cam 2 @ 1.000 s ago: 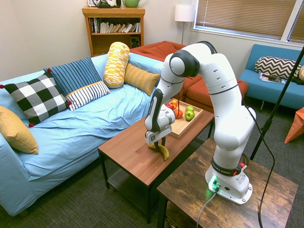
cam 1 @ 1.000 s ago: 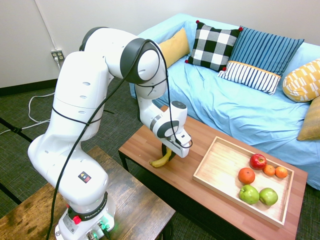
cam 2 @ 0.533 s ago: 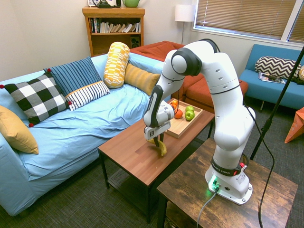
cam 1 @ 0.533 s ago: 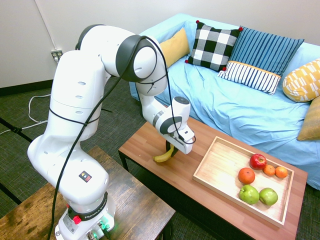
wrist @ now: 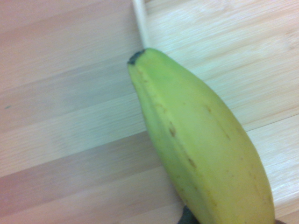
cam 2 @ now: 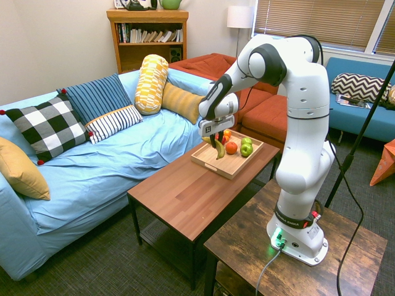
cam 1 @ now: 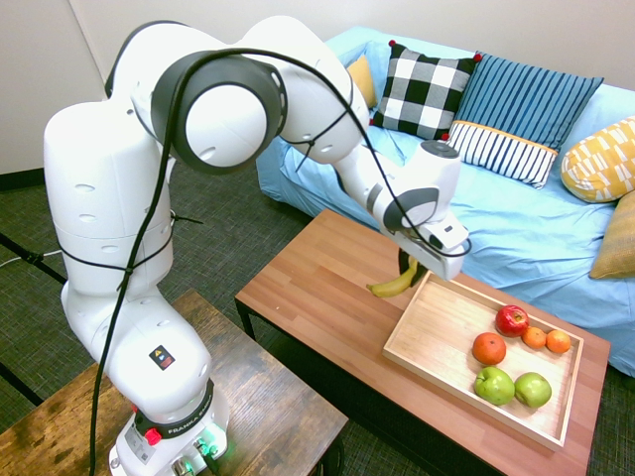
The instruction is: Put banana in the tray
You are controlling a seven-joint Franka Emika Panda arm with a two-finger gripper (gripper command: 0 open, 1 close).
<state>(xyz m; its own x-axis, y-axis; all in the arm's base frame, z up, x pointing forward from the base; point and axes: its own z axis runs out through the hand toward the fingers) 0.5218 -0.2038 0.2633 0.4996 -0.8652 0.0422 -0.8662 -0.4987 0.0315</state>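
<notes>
My gripper is shut on the yellow banana, which hangs in the air over the near-left edge of the light wood tray. From the other side, the banana dangles below the gripper above the tray. The wrist view is filled by the banana, its dark tip over the tray rim, with reddish table on one side and pale tray floor on the other.
The tray's far end holds a red apple, oranges and two green apples. The reddish-brown table stands in front of a blue sofa with cushions. A dark wooden stand sits below the arm.
The gripper closed on the banana, lifted it off the table and carried it along the table to the edge of the tray.
</notes>
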